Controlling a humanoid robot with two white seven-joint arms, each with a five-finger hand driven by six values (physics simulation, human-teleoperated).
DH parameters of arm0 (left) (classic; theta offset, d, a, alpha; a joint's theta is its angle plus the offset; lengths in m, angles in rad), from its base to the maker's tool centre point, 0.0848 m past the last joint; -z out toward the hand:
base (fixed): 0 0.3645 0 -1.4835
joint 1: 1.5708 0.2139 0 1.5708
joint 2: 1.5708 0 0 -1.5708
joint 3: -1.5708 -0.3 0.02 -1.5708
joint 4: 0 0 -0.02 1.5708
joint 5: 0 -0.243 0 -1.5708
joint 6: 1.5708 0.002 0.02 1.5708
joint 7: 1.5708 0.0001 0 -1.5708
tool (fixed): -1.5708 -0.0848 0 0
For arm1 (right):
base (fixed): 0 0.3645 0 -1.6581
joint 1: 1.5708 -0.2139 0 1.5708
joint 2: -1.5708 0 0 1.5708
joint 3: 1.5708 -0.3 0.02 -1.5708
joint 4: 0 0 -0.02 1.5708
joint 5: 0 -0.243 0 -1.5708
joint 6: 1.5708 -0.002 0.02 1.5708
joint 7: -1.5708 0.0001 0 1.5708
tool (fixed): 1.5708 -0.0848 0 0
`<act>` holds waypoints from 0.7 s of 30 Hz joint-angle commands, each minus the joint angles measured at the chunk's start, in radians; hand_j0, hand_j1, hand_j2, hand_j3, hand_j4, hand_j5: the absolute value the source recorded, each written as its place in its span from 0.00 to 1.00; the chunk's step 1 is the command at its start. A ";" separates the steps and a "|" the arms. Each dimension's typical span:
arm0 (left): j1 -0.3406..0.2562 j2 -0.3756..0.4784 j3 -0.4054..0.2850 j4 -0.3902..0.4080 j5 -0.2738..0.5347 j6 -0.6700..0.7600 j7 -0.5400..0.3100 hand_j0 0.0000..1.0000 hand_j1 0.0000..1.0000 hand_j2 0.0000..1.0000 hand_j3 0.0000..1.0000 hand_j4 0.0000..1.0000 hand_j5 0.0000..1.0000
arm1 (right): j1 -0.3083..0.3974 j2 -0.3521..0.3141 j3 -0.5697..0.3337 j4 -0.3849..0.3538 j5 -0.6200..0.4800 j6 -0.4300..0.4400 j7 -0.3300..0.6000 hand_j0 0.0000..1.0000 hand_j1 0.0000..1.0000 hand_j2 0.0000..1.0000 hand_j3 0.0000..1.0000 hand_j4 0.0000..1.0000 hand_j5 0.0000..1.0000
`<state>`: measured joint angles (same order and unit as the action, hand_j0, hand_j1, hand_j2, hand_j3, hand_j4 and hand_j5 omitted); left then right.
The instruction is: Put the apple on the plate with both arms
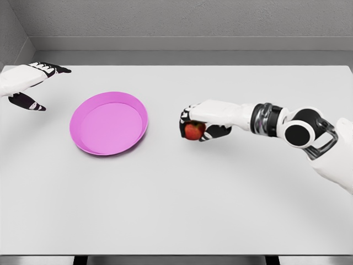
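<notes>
A red apple (193, 131) sits in my right hand (197, 122), whose fingers curl over and around it, right of the table's middle. A pink plate (109, 123) lies flat on the table to the left of the apple, a short gap away. My left hand (32, 83) hovers at the far left edge, beyond the plate's left rim, with fingers spread and holding nothing.
The white table (176, 210) spans the whole view, with grey walls behind its far edge. The right forearm stretches in from the right edge across the table.
</notes>
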<state>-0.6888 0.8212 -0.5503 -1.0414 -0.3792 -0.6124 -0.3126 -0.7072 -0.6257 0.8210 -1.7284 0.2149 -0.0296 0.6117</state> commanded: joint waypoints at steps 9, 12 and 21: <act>0.002 0.001 0.001 0.000 0.006 0.002 0.000 1.00 1.00 1.00 1.00 1.00 1.00 | 0.000 0.011 0.006 0.000 -0.003 0.007 -0.001 1.00 1.00 1.00 1.00 1.00 1.00; 0.002 0.001 0.001 -0.002 0.006 0.002 0.000 1.00 1.00 1.00 1.00 1.00 1.00 | 0.000 0.011 0.006 0.000 -0.003 0.007 -0.001 1.00 1.00 1.00 1.00 1.00 1.00; 0.006 0.001 0.003 -0.005 0.008 0.002 0.000 1.00 1.00 1.00 1.00 1.00 1.00 | 0.002 -0.069 -0.043 0.000 -0.002 -0.007 -0.001 1.00 1.00 1.00 1.00 1.00 1.00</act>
<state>-0.6810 0.8207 -0.5494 -1.0445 -0.3784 -0.6125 -0.3128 -0.6934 -0.6558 0.7999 -1.7286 0.2135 -0.0312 0.6113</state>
